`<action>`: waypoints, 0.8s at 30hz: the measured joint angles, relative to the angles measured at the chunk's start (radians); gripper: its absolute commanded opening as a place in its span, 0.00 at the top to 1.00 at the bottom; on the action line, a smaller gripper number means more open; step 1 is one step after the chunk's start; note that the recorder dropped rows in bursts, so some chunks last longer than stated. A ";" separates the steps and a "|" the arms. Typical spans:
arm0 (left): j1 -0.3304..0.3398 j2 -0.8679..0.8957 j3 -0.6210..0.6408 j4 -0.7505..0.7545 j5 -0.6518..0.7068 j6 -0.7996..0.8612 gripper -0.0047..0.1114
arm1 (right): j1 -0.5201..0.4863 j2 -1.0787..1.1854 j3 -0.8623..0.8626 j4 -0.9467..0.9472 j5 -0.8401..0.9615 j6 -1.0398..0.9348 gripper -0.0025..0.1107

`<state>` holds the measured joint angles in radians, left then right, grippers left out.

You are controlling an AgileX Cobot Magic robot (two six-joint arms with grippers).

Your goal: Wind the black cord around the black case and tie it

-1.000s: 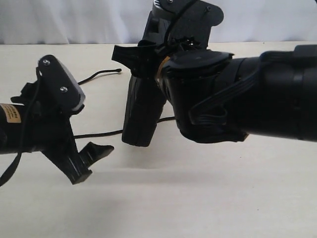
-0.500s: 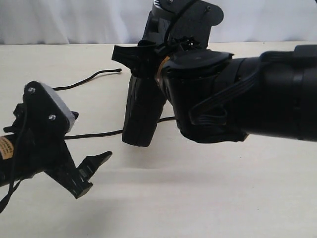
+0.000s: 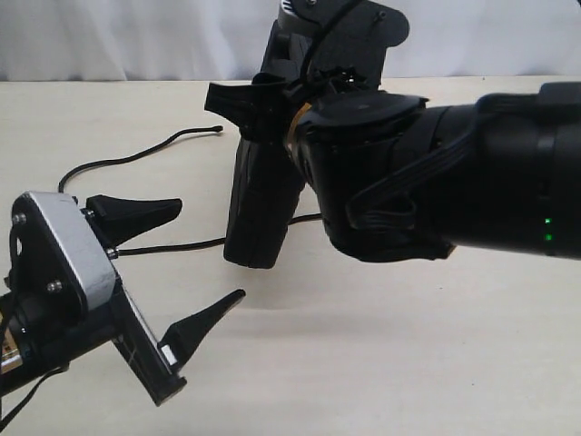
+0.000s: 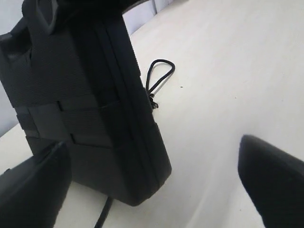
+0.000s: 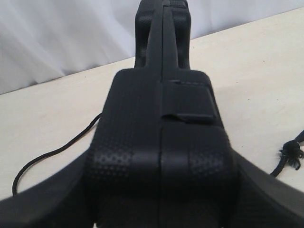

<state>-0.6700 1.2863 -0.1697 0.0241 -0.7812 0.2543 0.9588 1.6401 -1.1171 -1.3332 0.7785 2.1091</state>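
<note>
right hand (image 5: 159,202) around black case (image 3: 260,209) (upright)

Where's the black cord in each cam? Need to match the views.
Exterior: the black cord curves through left of centre; a second stretch meets the lower end of the black case.
Left wrist: its knotted loop lies just beside the case's edge; a short bit shows under the case's lower end.
Right wrist: one stretch trails off one side of the case, and the knot sits on the other side.
Shared landmark: the upright black case.
</note>
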 measured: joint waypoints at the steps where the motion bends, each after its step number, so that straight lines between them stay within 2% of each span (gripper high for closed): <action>1: -0.002 0.027 0.000 0.000 -0.030 -0.003 0.19 | 0.000 0.000 0.000 0.000 0.000 0.000 0.94; 7: -0.004 0.180 0.000 0.004 -0.191 -0.008 0.19 | 0.000 0.000 0.000 0.000 0.000 0.000 0.94; 14: -0.004 0.218 -0.002 0.042 -0.225 -0.015 0.19 | -0.002 0.000 0.000 0.000 -0.007 0.000 0.94; 18: -0.004 0.220 -0.056 -0.007 -0.120 -0.022 0.19 | -0.002 0.000 0.000 0.014 -0.012 0.000 0.94; 20: -0.004 0.223 -0.111 -0.048 -0.027 -0.022 0.19 | -0.002 0.000 0.000 0.030 -0.014 0.000 0.94; 24: -0.004 0.223 -0.203 -0.075 0.064 -0.017 0.19 | -0.002 0.000 0.000 0.064 -0.035 0.000 0.94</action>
<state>-0.6738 1.5091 -0.3731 -0.0512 -0.7175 0.2371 0.9568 1.6401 -1.1171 -1.2696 0.7437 2.1091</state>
